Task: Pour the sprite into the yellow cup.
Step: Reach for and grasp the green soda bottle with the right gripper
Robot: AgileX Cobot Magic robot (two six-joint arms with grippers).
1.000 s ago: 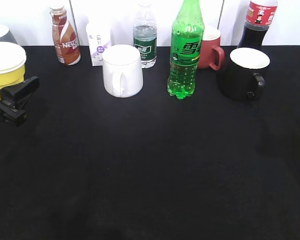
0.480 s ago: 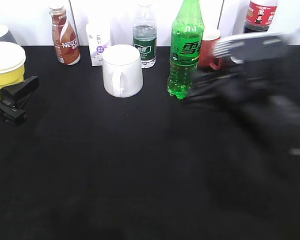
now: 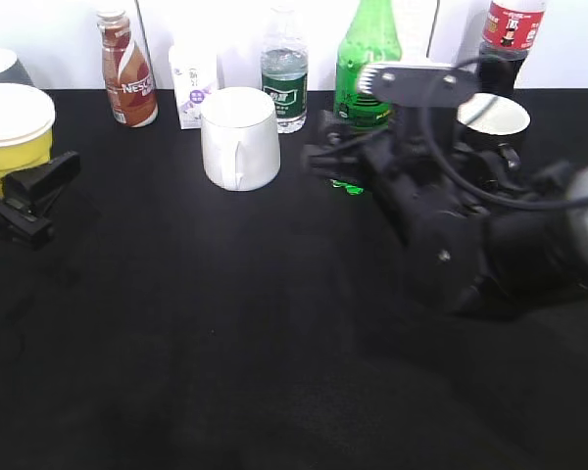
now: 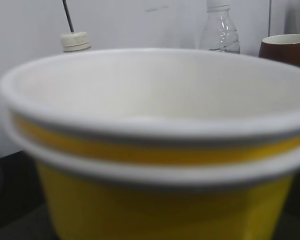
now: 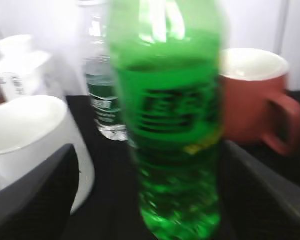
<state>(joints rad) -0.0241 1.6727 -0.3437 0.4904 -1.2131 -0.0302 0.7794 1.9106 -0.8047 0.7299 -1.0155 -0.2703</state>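
The sprite point(image 3: 366, 44) stands upright at the back of the black worktop point(image 3: 225, 343), and the right claw point(image 5: 145, 195) has its two dark fingers spread wide, one on each side of the bottle, not touching it. In the exterior view the right arm point(image 3: 470, 235) covers the bottle's lower half.

The yellow cup point(image 3: 12, 132) sits at the far left edge, well apart from the sprite. The left claw point(image 3: 29, 196) is just beside it; whether it is open or closed I cannot tell. The left wrist view shows two yellow cups nested, rims point(image 4: 150, 125) stacked.

Four bottles line the back: sprite, one water bottle point(image 3: 283, 69), one cola point(image 3: 508, 39), one Nescafe bottle point(image 3: 127, 69). One small carton point(image 3: 193, 83). Three mugs: white point(image 3: 240, 137), red point(image 5: 255, 100), black point(image 3: 492, 122).
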